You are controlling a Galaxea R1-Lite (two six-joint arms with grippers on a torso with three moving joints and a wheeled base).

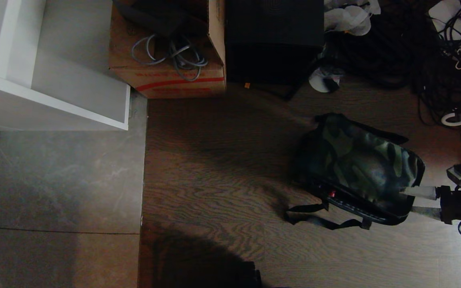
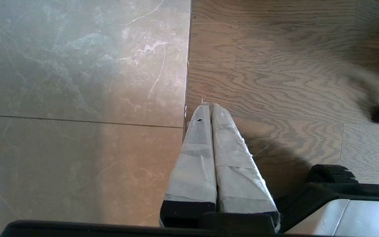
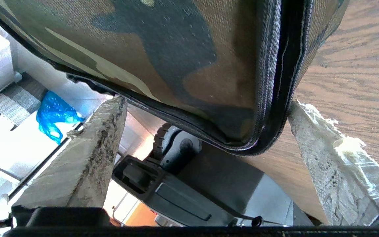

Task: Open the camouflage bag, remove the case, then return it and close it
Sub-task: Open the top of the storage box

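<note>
Camouflage bag (image 1: 360, 168) lies on brown wood flooring at the right of the head view, its green-and-dark top panel up, a black strap (image 1: 318, 218) trailing toward the near side. Red printing on a cardboard box (image 1: 166, 78) behind is too blurred to read. Bare wood stretches left of the bag to grey tiles. The right gripper (image 1: 408, 200) reaches its near-right corner, fingers spread.

Left wrist view: the left gripper (image 2: 209, 107), fingers pressed together, hangs over the tile-wood seam.

Right wrist view: both pale fingers (image 3: 97, 144) flank the bag's zippered corner (image 3: 258, 141), released.
</note>
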